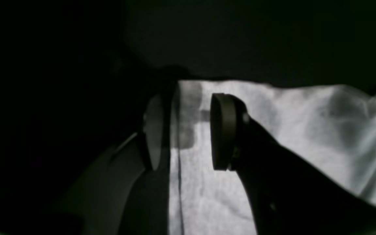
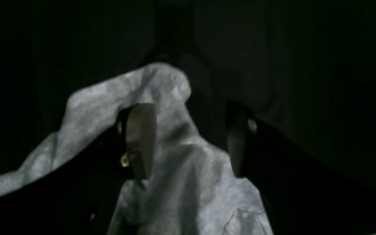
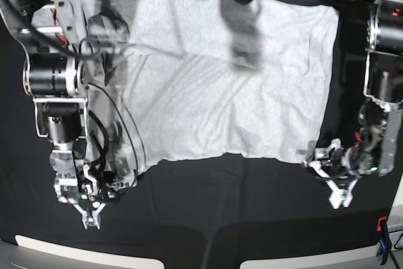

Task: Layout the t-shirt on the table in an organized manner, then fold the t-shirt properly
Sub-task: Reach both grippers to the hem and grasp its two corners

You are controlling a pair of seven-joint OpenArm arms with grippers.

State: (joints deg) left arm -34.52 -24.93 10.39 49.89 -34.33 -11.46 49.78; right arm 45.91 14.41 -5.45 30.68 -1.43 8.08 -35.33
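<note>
The white t-shirt (image 3: 220, 80) lies spread out, mostly flat, on the black table (image 3: 220, 218); no lettering shows on its upper side. My left gripper (image 3: 337, 188) is at the shirt's near right corner. In the left wrist view it (image 1: 189, 130) is open, with the shirt's edge (image 1: 305, 130) lying between and under the fingers. My right gripper (image 3: 88, 209) is by the near left corner. In the right wrist view it (image 2: 189, 140) is open, with a raised fold of the shirt (image 2: 188, 195) between the fingers.
A blue and red clamp (image 3: 381, 244) sits at the table's near right edge. Cables (image 3: 113, 124) hang along the right arm over the shirt's left side. Bare black cloth runs along the front of the table.
</note>
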